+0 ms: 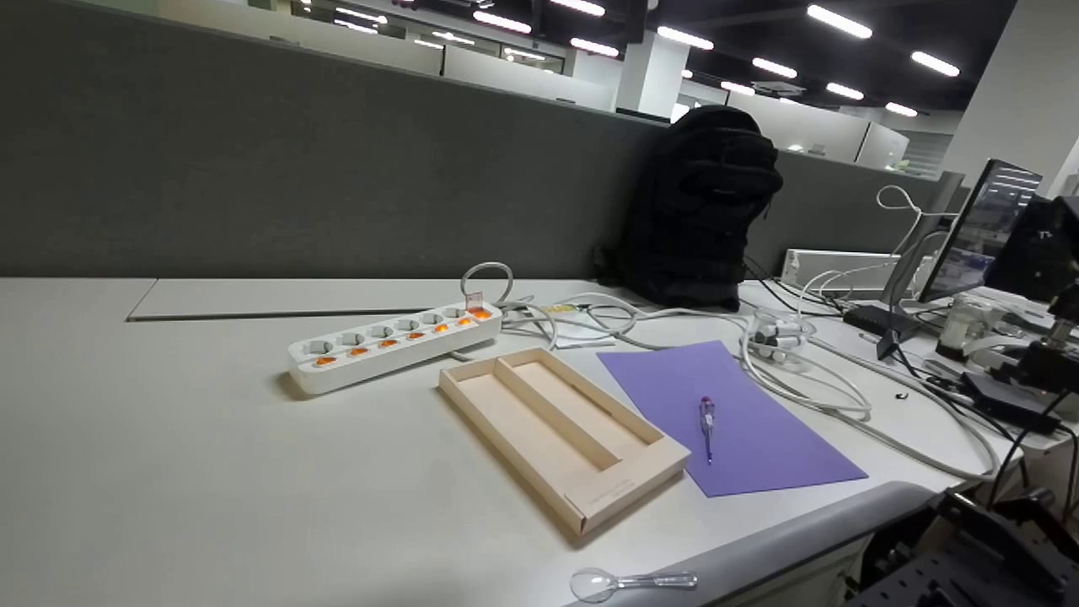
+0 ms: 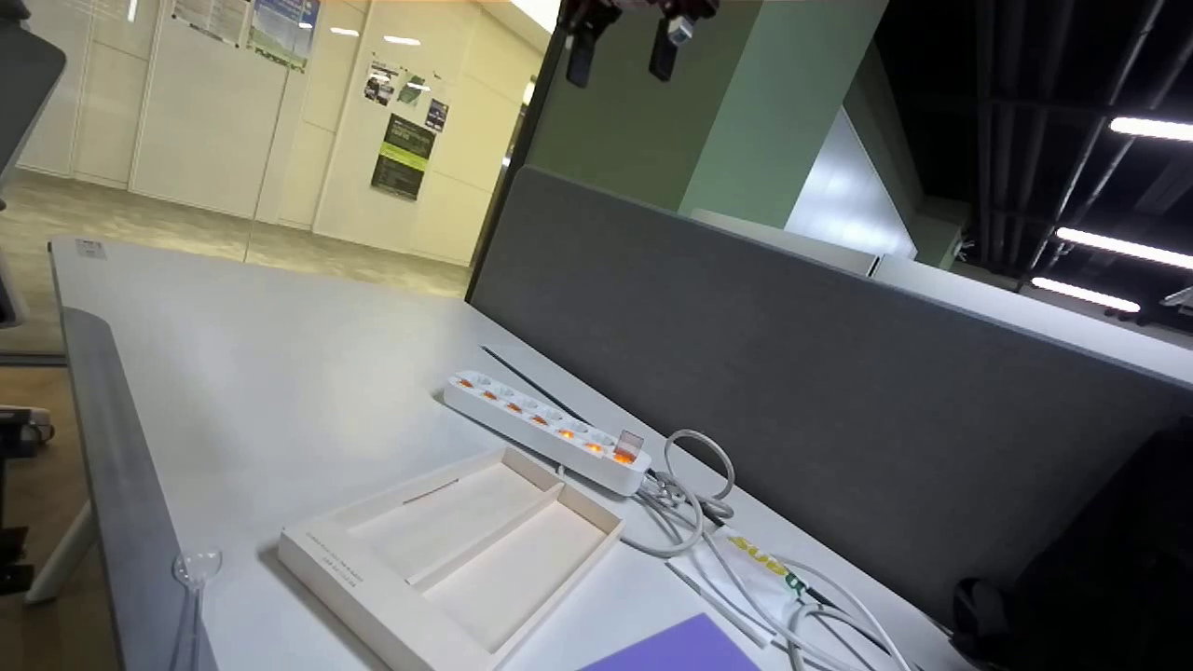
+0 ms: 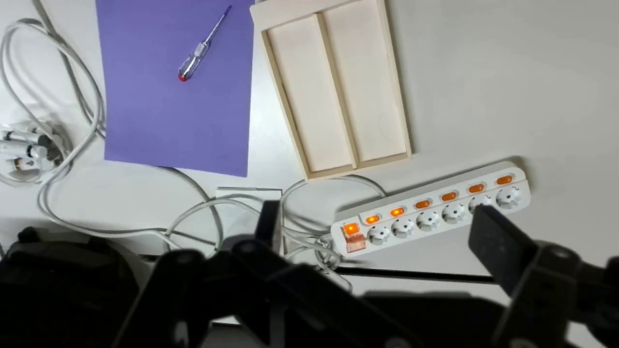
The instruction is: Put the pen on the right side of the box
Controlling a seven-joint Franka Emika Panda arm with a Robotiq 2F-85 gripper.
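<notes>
We count one pen (image 3: 199,50), a clear-handled, red-ended, screwdriver-like tool, lying on one purple sheet (image 3: 179,125) beside one box (image 3: 335,87). Two long compartments (image 3: 309,92) make up that box, both showing pale floor. Our end effector (image 3: 376,222) has its fingers (image 3: 500,245) spread apart. On the tabletop (image 1: 211,472), one six-socket power strip (image 3: 430,210) sits near the box's end, looped cables (image 3: 100,107) run beside the sheet, one clear spoon (image 1: 645,581) rests at the edge and one black backpack (image 1: 700,211) stands behind.
</notes>
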